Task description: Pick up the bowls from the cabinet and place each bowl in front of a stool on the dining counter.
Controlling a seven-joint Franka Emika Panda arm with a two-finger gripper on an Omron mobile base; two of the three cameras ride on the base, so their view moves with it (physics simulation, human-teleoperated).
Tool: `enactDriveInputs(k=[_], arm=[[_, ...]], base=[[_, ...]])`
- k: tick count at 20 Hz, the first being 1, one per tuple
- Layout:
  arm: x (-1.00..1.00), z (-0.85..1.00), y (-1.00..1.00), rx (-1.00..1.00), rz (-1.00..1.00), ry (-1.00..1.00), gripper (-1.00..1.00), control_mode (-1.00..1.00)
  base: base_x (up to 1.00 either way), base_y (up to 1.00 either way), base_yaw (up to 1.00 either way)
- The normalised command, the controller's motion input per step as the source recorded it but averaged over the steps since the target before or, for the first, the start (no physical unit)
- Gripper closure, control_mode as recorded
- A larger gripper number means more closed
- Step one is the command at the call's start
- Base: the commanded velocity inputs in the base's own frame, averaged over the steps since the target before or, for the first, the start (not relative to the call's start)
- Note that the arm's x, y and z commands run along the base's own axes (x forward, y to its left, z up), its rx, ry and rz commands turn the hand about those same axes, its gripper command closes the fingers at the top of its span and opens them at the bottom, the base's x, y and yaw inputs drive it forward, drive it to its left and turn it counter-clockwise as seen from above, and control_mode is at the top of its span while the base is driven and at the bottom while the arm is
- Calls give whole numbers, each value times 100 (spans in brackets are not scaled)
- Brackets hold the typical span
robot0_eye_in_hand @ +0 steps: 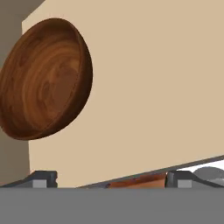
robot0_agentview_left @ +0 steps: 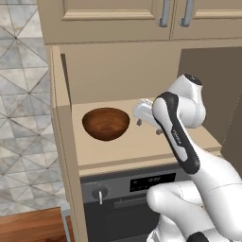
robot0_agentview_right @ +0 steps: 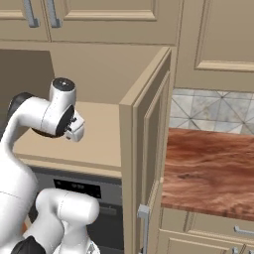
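Observation:
One dark brown wooden bowl [robot0_agentview_left: 106, 124] sits upright on the left part of the tan shelf inside the open beige cabinet [robot0_agentview_left: 123, 146]. In the hand view, which is rolled, the bowl [robot0_eye_in_hand: 43, 78] appears at the upper left against the shelf. My gripper [robot0_agentview_left: 138, 117] hovers just right of the bowl, a short gap away, pointing toward it. Its fingertips [robot0_eye_in_hand: 43, 179] stand wide apart with nothing between them, so the gripper [robot0_eye_in_hand: 111, 181] is open. From the right base view the hand [robot0_agentview_right: 75, 129] is mostly hidden behind the wrist. The stools are out of view.
The open cabinet door [robot0_agentview_right: 149, 149] stands edge-on to the right of the arm. A black oven panel with a knob [robot0_agentview_left: 132, 186] lies below the shelf. A reddish-brown wood-grain countertop [robot0_agentview_right: 208, 168] lies to the right. Closed upper cabinets [robot0_agentview_left: 113, 19] hang above.

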Motion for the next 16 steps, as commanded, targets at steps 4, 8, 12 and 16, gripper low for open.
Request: enactDriveInputs(k=[4, 8, 12, 16], arm=[[56, 7, 0, 11, -6, 5, -100, -100], [61, 0, 12, 1, -7, 5, -100, -100], [56, -16, 28, 0, -7, 0, -100, -100], [46, -19, 16, 0, -2, 0, -100, -100]], base=[[0, 0, 0], [0, 0, 0], [0, 0, 0], [0, 0, 0]])
